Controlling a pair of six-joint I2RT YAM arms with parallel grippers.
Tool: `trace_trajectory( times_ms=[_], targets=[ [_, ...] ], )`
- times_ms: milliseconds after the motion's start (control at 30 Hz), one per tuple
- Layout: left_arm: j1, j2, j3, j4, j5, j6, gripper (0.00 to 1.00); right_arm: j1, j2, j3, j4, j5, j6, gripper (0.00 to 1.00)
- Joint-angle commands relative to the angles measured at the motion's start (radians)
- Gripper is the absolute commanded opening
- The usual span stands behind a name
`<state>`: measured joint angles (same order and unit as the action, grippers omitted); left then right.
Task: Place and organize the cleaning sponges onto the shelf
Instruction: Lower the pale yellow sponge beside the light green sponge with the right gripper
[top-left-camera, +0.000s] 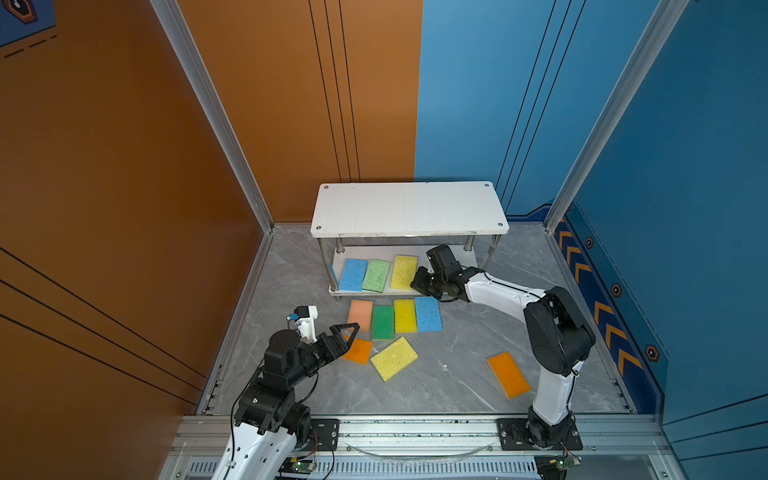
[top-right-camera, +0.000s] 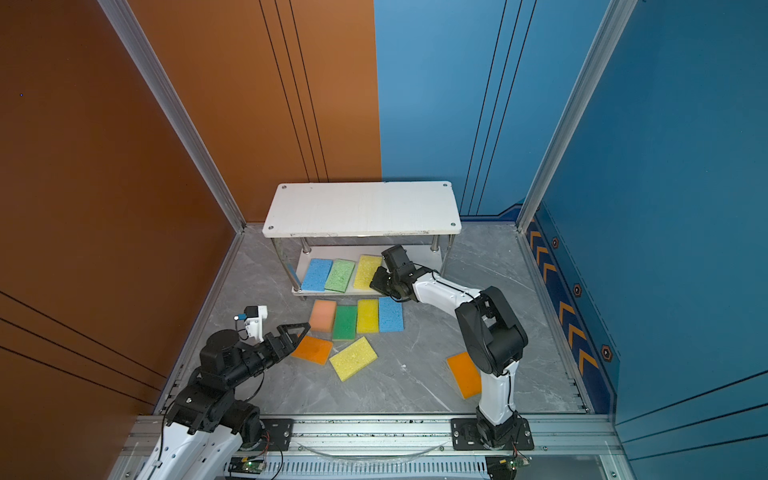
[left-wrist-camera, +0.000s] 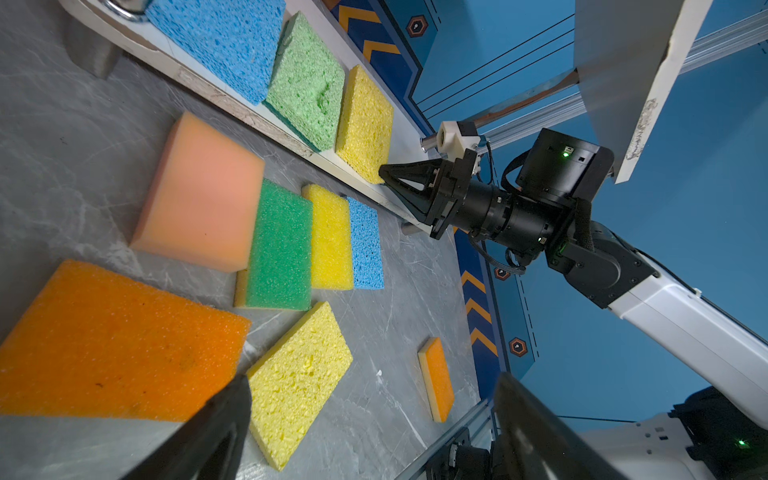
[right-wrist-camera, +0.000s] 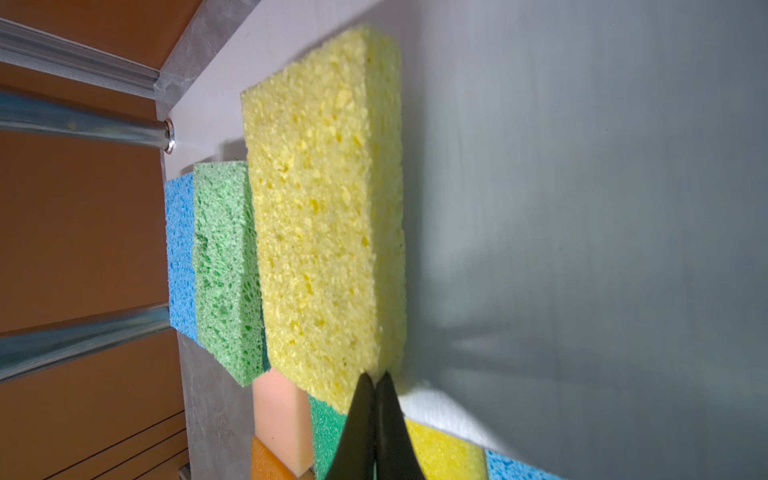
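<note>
— How are your sponges (top-left-camera: 394, 358) looking?
— Porous flat rectangles: three are lying on the shelf's (top-left-camera: 409, 208) lower board (blue, green, yellow), seven on the table (top-left-camera: 457, 374). Your right gripper (top-left-camera: 414, 285), jaws pressing together, is touching the yellow sponge (top-left-camera: 404, 272); your left gripper's (top-left-camera: 351, 336) are standing spread.

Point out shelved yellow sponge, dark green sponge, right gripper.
shelved yellow sponge (top-left-camera: 403, 271): in a top view, face centre.
dark green sponge (top-left-camera: 382, 322): in a top view, face centre.
right gripper (right-wrist-camera: 376, 379): right wrist view, between fingertips.

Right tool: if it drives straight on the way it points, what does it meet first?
The yellow sponge on the shelf's lower board. The shut right tool has its tips right at that sponge's near end, seemingly in contact, though depth is hard to judge.
</note>
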<state>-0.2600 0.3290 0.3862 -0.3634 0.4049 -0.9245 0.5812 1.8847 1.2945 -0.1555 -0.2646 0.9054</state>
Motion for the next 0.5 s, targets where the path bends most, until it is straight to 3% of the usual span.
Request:
trace_trajectory(
  times_ms=[0, 467],
  targets=[
    [0.01, 0.002, -0.012, 0.009, 0.021, -0.005, 0.92, 0.01, -0.027, 0.023, -0.075, -0.042, -0.047, 0.0],
    [0.014, 0.002, -0.012, 0.01, 0.022, -0.004, 0.92, 0.027, 0.054, 0.139, -0.144, -0.077, -0.077, 0.0]
  ],
)
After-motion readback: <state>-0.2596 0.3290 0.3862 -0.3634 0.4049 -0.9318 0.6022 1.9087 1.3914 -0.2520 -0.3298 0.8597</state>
